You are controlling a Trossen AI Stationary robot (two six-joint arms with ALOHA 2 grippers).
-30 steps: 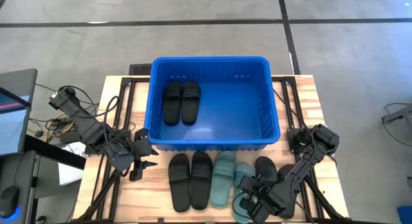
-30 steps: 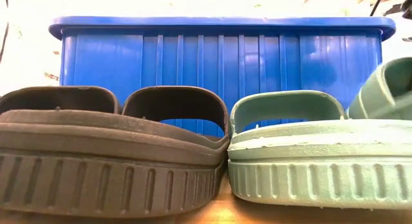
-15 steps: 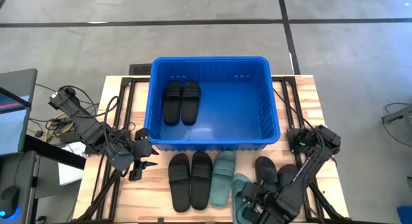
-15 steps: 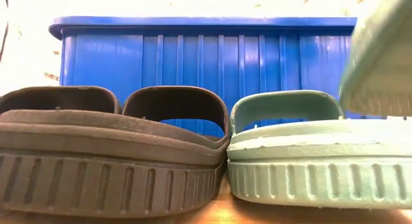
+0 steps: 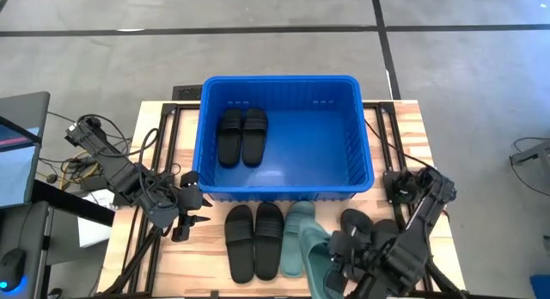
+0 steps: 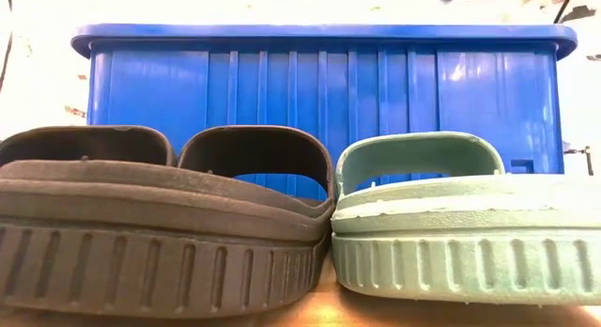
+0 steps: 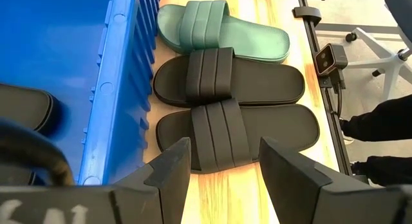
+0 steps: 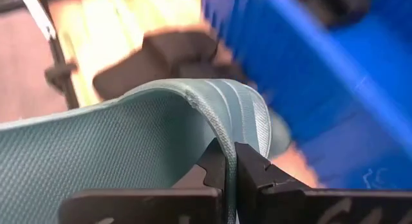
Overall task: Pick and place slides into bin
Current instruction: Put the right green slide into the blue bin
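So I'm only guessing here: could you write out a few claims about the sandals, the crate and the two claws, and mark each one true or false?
1. Two black slides lie inside the blue bin. True.
2. The right gripper is shut on a teal slide. True.
3. Both teal slides rest on the table. False: one teal slide on the table lies beside the black pair on the table; the other is lifted in the right gripper.
4. The left gripper holds a black slide. False: it is open and holds nothing, beside the bin's front left corner.
5. The bin holds a teal slide. False: only black ones are in it.
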